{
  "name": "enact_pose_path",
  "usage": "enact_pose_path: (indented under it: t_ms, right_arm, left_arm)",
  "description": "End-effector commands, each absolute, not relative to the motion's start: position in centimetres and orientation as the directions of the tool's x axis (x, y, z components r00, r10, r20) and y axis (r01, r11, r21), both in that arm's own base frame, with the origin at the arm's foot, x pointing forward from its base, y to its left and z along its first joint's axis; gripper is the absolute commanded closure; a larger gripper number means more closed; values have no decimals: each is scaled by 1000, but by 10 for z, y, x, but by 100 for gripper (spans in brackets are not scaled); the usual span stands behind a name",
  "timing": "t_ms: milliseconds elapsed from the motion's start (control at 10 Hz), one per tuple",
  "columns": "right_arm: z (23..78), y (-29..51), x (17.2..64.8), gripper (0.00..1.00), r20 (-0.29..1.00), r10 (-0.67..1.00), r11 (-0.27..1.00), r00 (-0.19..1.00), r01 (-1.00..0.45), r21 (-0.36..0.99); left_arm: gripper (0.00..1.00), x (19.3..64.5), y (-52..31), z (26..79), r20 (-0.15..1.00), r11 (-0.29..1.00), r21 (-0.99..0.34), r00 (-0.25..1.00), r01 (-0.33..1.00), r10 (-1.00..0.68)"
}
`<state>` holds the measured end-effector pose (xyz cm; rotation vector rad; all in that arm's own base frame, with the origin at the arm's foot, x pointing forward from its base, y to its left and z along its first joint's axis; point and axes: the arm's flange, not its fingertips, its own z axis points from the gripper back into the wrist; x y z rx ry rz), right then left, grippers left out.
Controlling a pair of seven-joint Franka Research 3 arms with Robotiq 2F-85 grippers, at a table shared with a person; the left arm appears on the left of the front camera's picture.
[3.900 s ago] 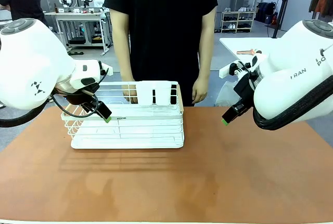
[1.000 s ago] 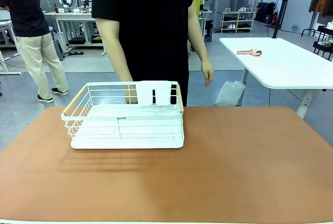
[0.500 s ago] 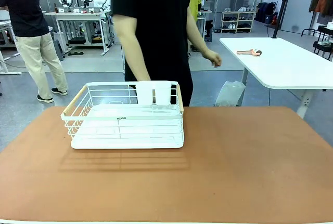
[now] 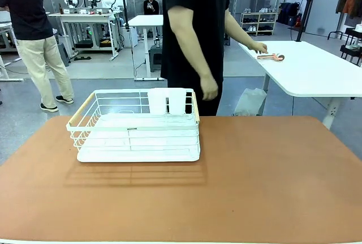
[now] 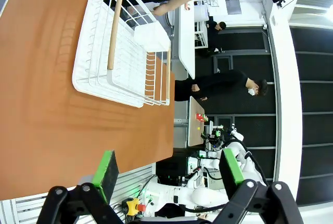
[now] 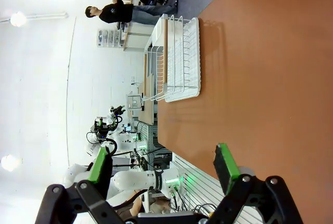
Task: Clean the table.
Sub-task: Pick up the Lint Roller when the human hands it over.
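The brown tabletop is lying nearly bare, with just a white wire rack sitting toward ten o'clock. I judge the cleaning is nearing its end, unless the rack is going too. The left hand and right hand are both hanging wide open, gripping nothing.

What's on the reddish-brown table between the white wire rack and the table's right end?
Nothing: in the front view that stretch of the reddish-brown table beside the white wire rack is bare.

The matte reddish-brown table stands level, pale-edged.
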<state>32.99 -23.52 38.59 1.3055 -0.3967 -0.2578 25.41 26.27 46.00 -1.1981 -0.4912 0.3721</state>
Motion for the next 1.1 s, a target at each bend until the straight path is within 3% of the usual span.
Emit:
enact_pose_path:
  t_ms: [0,1000]
  right_arm:
    - [389,-235,328,0,146,-396,243,907,-50,969]
    - [389,-235,328,0,146,-396,243,907,-50,969]
  left_arm:
    - [0,252,264,464,178,316,-949,836,6,519]
    - [0,252,264,464,178,316,-949,836,6,519]
